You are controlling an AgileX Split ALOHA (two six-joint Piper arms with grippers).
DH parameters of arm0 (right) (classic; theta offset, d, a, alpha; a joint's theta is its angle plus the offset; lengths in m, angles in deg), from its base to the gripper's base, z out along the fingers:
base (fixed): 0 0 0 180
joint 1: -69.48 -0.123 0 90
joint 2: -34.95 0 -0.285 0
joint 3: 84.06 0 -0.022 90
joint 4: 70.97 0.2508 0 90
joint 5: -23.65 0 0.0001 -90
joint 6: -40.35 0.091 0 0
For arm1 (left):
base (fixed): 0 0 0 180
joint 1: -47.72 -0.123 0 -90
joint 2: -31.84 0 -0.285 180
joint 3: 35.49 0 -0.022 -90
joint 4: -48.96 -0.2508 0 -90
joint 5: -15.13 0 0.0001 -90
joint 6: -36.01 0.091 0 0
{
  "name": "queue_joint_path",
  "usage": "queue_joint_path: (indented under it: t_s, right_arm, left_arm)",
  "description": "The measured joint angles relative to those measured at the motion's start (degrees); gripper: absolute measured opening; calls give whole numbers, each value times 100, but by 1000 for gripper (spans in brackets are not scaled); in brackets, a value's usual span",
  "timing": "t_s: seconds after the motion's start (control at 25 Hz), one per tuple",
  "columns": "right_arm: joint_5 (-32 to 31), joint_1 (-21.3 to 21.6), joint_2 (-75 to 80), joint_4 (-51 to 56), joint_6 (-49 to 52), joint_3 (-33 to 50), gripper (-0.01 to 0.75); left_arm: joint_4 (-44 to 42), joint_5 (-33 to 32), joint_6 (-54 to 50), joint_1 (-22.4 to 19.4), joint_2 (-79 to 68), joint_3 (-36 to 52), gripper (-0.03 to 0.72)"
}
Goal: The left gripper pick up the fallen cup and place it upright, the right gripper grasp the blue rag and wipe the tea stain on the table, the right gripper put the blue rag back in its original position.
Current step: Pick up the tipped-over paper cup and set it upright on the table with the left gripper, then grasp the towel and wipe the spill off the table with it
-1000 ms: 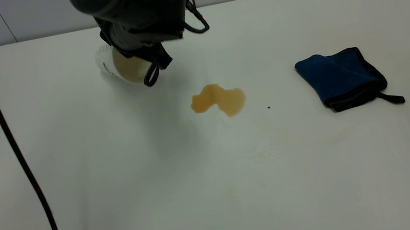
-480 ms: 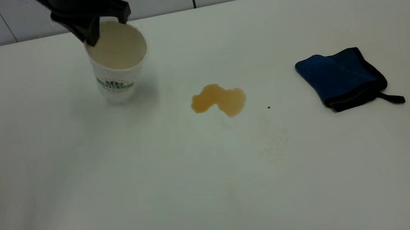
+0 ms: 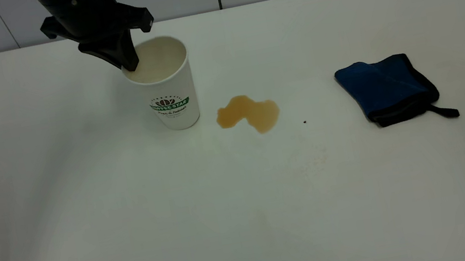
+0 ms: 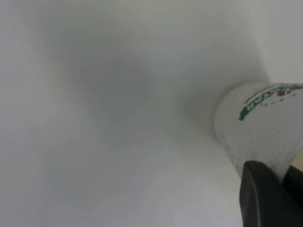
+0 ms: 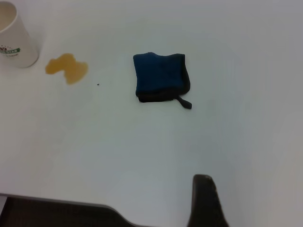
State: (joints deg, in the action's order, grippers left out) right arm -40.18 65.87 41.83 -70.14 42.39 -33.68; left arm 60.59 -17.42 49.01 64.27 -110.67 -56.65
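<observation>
Open white tabletop (image 3: 249,223) spreads on every side of the black left gripper (image 3: 127,59), bare out to the rounded far corner and the near edge. That gripper is clenched on the rim of the white tapered paper cup with the green "COFFEE STAR" banner (image 3: 168,94), one black finger (image 3: 118,55) dipping inside the mouth at the rim's far-left side. The cup stands upright directly below the gripper, its base on the table. Just beside the cup, on its right, lies the lobed amber-brown tea stain (image 3: 248,113), apart from the base by a thin strip of table. The folded dark-blue rag with black edging and loop strap (image 3: 390,88) lies well apart, farther right.

Half a second ago the cup was farther back and to the left; it is now closer to the stain, with its logo facing the exterior camera.

The left wrist view shows the outer finger (image 4: 265,198) pressed against the cup's wall (image 4: 260,132), which the exterior view hides. The right wrist view alone shows the right gripper, only one dark fingertip (image 5: 204,201) of it, high above cup (image 5: 16,42), stain (image 5: 67,67) and rag (image 5: 160,77); its state cannot be told.
</observation>
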Motion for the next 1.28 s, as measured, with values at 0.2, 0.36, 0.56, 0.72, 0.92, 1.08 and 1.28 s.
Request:
queue_joint_path:
  t_s: [0.2,0.36,0.56,0.72,0.92,1.08,1.28]
  right_arm:
    - [0,0,0,0,0,0,545]
    - [0,0,0,0,0,0,545]
    - [0,0,0,0,0,0,545]
    - [0,0,0,0,0,0,545]
    - [0,0,0,0,0,0,545]
    - [0,0,0,0,0,0,545]
    - [0,0,0,0,0,0,545]
  left_arm:
    - [11,70,6,-114,0,-4,14]
    - [11,32,0,-330,0,-4,14]
    - [31,-9,6,-413,0,-4,26]
    - [63,-9,6,-413,0,-4,88]
    - [188,9,11,-413,23,-4,278]
    - [240,9,18,-389,229,-4,398]
    - [229,-331,22,-356,915,-4,426]
